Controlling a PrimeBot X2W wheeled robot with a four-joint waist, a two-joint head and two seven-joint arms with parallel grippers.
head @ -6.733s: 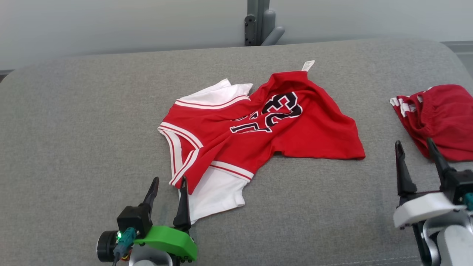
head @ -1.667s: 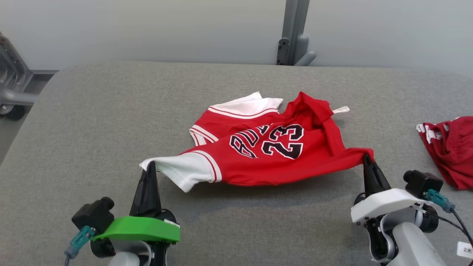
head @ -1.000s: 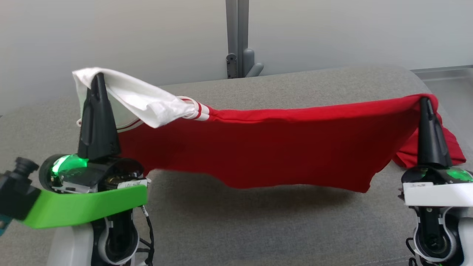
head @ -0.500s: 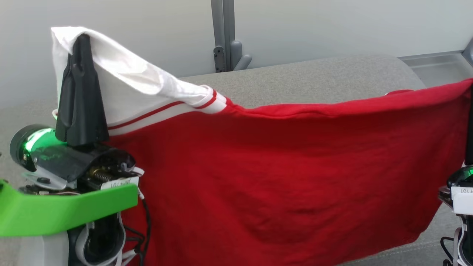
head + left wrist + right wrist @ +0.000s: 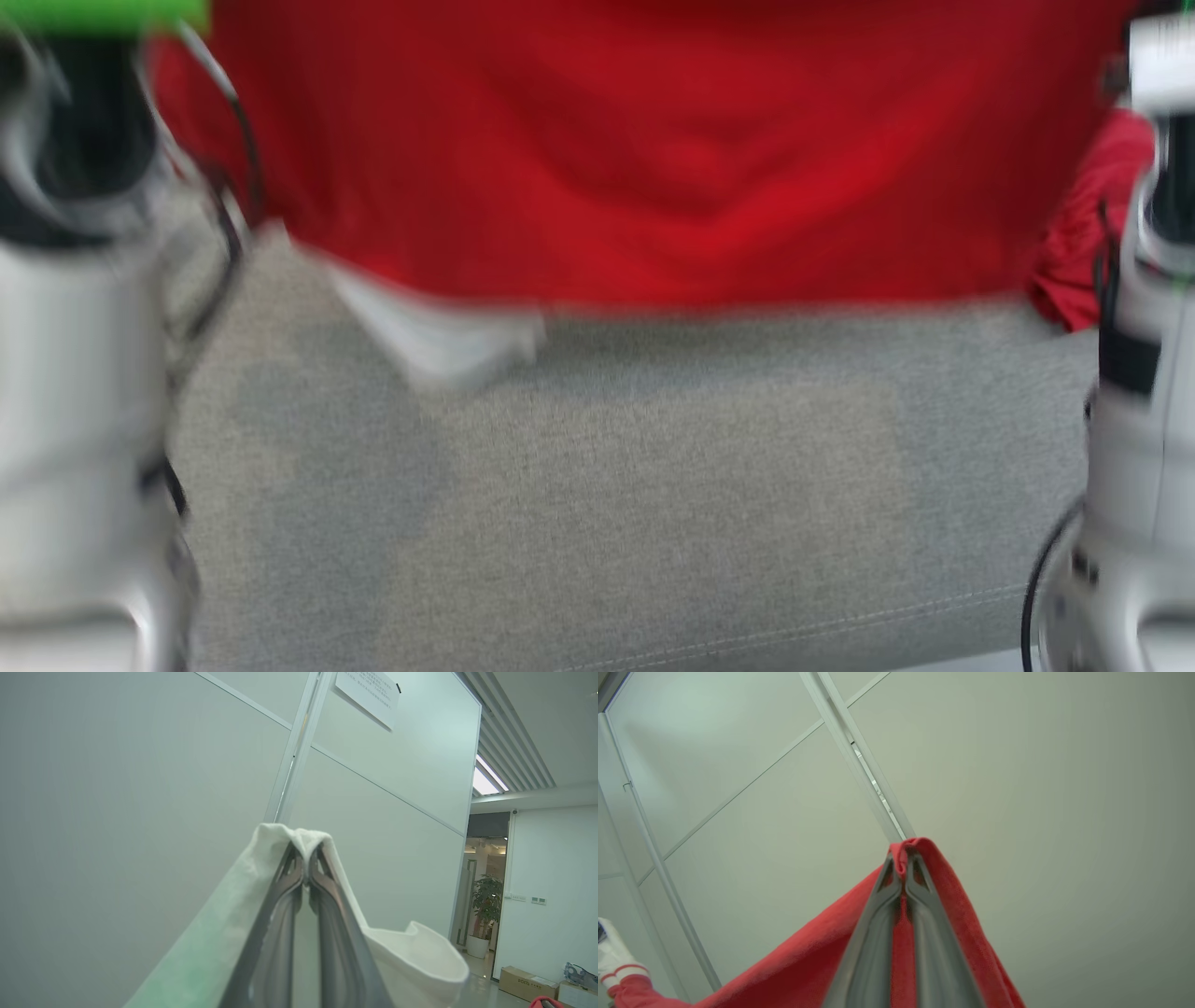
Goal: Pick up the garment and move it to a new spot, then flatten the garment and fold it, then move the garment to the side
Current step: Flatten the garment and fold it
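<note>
Left wrist view showed the left end effector [image 5: 304,868] clamped shut on a white sleeve [image 5: 416,956] of the garment [image 5: 653,140]. Its two fingers were pressed together, with cloth draped over their tips, and pointed up toward a pale wall [image 5: 117,788] well above the table [image 5: 653,485]. Right wrist view showed the right end effector [image 5: 903,868] likewise closed, pinching a bunched red edge that ran down and away from its fingers. Gripping opposite ends and holding both high above the table probably served to let the cloth hang as one sheet, so that its own weight drew out creases and it cleared the table for carrying to a new spot. In the blurred head view the garment hung as a broad red panel between the two pale forearms. It was mostly smooth, with soft shallow folds, and its lower hem ran roughly level above the table. A blurred white patch, likely the other sleeve, drooped below that hem toward the table's left side; whether it touched the table could not be told. The number print was not visible on the side facing the camera. A second red cloth [image 5: 1083,243] lay at the table's right side, beside the right forearm.
</note>
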